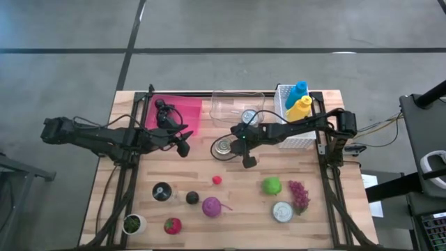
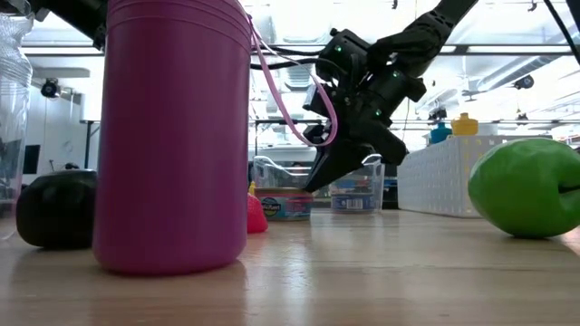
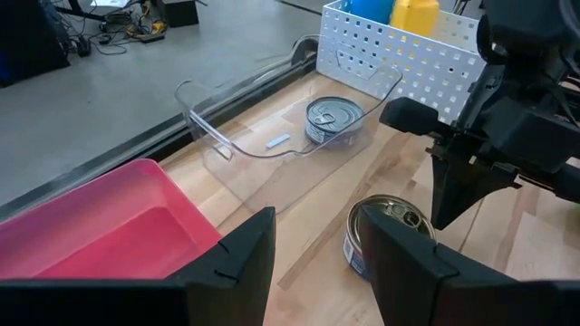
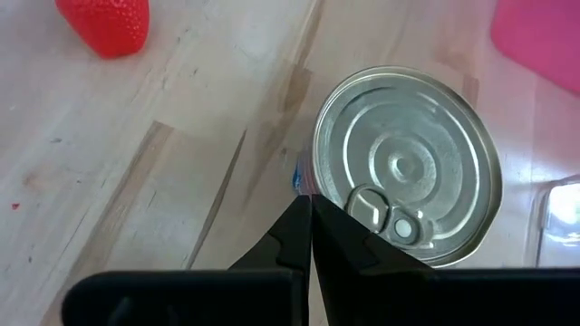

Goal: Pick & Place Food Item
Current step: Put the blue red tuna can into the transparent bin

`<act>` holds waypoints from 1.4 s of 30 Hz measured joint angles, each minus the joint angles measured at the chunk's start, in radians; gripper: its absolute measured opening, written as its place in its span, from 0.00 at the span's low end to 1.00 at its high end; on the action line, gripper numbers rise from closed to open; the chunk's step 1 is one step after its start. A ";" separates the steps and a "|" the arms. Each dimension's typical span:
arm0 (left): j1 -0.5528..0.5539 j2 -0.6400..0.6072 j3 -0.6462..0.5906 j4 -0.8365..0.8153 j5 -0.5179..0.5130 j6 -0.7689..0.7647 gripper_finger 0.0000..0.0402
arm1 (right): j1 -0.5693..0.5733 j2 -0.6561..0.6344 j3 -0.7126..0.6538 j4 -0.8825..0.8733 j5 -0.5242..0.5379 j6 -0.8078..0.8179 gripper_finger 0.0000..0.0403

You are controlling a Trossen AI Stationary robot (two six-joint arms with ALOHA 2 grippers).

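Closed jaws risk knocking the can

Right gripper (image 1: 249, 160), fingers pressed shut and empty, hangs at frame centre just beside the tuna can (image 1: 224, 146). Descending like this would shove it away. Left gripper (image 1: 185, 148), part-open, holds nothing, left of the can.

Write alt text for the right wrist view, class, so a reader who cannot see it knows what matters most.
The right gripper, its dark fingers shut with nothing between them, points down beside a silver pull-tab can standing on the wooden table. A red toy strawberry lies farther off, and a pink tray's corner shows at the edge.
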 joint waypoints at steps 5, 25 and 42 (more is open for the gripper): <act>0.000 0.000 0.000 0.000 0.000 0.000 0.40 | 0.000 0.000 0.024 -0.001 0.000 -0.001 0.02; 0.000 0.000 0.000 -0.001 0.000 0.000 0.41 | -0.010 0.002 0.036 -0.022 -0.018 -0.006 0.02; 0.000 0.000 0.000 -0.001 0.007 0.000 0.41 | -0.023 0.039 0.039 -0.014 -0.022 -0.010 0.02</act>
